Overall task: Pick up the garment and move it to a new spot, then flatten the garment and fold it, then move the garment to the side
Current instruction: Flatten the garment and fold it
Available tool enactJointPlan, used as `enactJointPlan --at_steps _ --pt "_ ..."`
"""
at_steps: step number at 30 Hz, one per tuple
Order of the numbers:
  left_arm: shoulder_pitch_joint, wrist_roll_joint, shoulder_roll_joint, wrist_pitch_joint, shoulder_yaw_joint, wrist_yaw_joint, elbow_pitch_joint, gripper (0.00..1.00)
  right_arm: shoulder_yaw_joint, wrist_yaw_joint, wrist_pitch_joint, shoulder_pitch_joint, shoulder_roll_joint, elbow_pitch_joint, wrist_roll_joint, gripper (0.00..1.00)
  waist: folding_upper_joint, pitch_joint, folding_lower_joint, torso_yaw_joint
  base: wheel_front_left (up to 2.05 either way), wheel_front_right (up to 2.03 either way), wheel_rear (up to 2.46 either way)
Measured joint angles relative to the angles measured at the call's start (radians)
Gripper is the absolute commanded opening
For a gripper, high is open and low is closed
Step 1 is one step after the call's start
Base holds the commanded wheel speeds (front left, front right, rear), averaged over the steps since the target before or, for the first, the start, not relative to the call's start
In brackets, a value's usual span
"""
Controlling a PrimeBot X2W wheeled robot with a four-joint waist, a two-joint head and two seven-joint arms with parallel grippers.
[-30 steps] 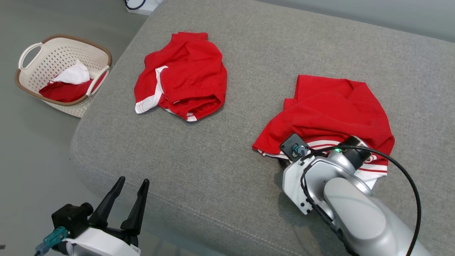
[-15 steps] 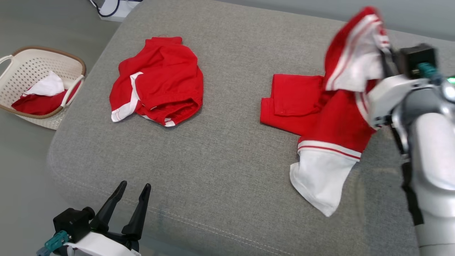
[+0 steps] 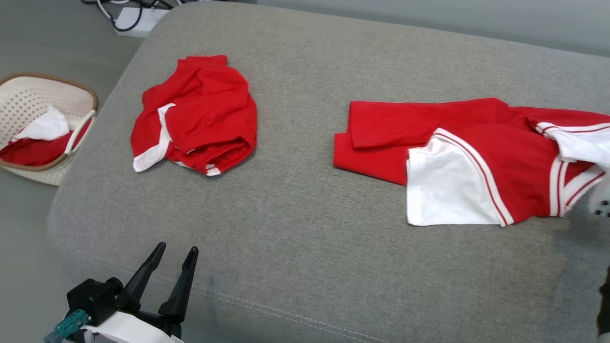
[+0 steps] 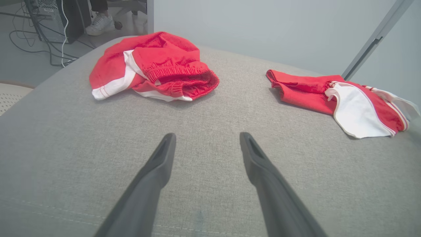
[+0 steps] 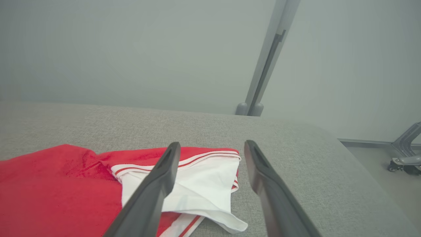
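Grey cushion [image 3: 295,267]: crumpled red-and-white shorts [image 3: 195,114] lie on its far-left area. A perforated basket [image 3: 45,177] holding red and white cloths [image 3: 40,128] stands beside its left edge. A power strip [image 3: 136,16] lies beyond its far-left corner.

A: What is cut off at the right?
B: The garment [image 3: 476,143]; its right end passes the edge.
A: And at the left?
B: The basket [image 3: 33,97], partly shown; the cloth [image 3: 42,127] inside cannot be identified.
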Motion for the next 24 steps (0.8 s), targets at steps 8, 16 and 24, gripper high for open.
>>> enactJointPlan --at_steps 8,16,24 --pt "0.014 0.019 -0.003 0.000 0.000 0.000 -0.018 1.00 0.509 0.000 -0.094 0.124 0.004 0.024 0.204 1.00 0.0000 -0.019 0.0000 -0.082 0.00 0.00 0.00" --pt "0.022 0.022 -0.009 0.000 -0.005 0.000 -0.025 1.00 0.910 0.000 -0.030 0.234 -0.004 -0.051 0.324 1.00 0.0000 -0.025 0.0000 -0.117 0.00 0.00 0.00" --pt "0.022 0.015 -0.006 0.000 -0.015 0.000 -0.028 1.00 1.019 0.000 0.059 0.234 -0.006 -0.064 0.329 1.00 0.0000 0.006 -0.0001 -0.091 0.00 0.00 0.00"
